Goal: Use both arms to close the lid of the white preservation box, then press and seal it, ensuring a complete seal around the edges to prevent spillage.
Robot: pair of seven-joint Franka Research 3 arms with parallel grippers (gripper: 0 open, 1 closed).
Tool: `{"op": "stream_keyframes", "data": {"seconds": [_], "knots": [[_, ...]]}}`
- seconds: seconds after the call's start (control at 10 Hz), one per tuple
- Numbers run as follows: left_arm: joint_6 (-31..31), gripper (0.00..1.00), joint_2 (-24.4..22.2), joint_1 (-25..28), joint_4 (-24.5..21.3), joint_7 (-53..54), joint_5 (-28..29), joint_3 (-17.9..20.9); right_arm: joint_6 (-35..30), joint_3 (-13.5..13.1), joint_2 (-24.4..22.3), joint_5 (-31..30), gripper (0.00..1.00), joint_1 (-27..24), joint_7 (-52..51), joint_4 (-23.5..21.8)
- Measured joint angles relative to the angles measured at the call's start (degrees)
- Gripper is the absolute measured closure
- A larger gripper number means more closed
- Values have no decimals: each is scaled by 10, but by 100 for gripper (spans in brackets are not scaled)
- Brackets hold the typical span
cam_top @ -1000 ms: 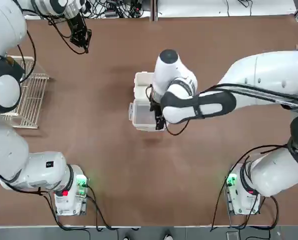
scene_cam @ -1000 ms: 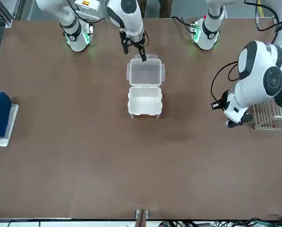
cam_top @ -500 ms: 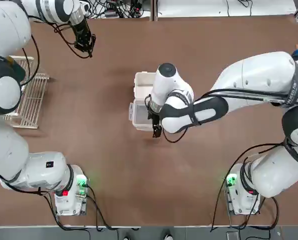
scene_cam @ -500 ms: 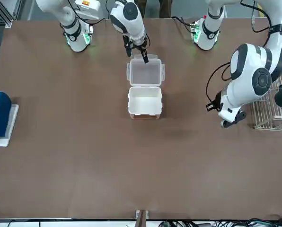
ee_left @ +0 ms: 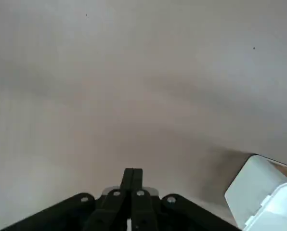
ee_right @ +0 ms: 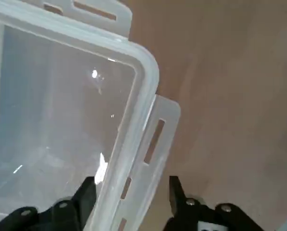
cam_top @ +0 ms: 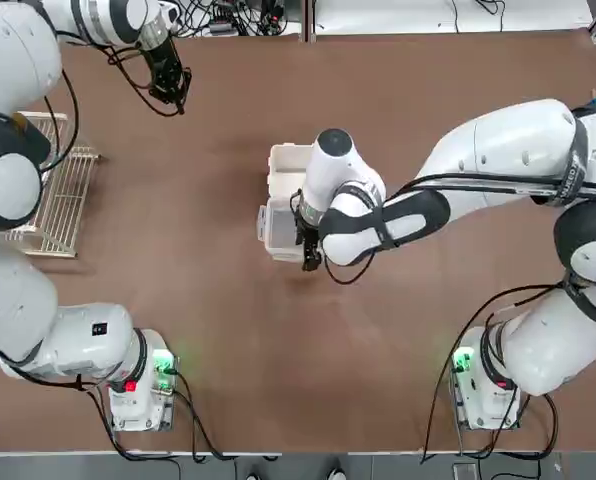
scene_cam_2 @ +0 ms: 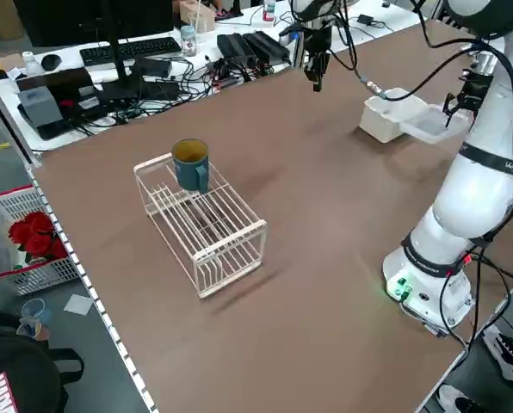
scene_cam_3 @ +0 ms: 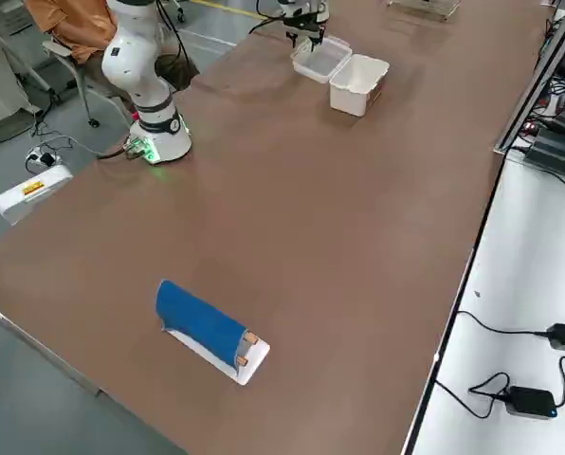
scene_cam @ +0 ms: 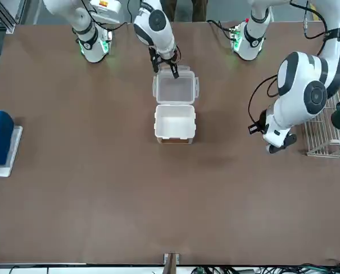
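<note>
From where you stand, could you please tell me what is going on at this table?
The robot is working on closing a white food box, which is open with its translucent lid folded back flat beside it. The right gripper is over the lid's outer end, fingers apart on either side of a rim with a latch flap, not clamped on it. The left gripper hovers away from the box, fingers shut and holding nothing. Nothing is closed or sealed yet.
</note>
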Motion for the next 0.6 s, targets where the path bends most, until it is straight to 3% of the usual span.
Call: {"op": "stream_keyframes", "data": {"seconds": [0.2, 0.6], "knots": [[0, 99, 0, 2, 0, 0, 0, 0, 0, -2, 0, 0, 51, 0, 2, 0], [0, 99, -3, 6, 0, 0, 0, 0, 3, -10, 0, 0, 55, 0, 5, 1]]}}
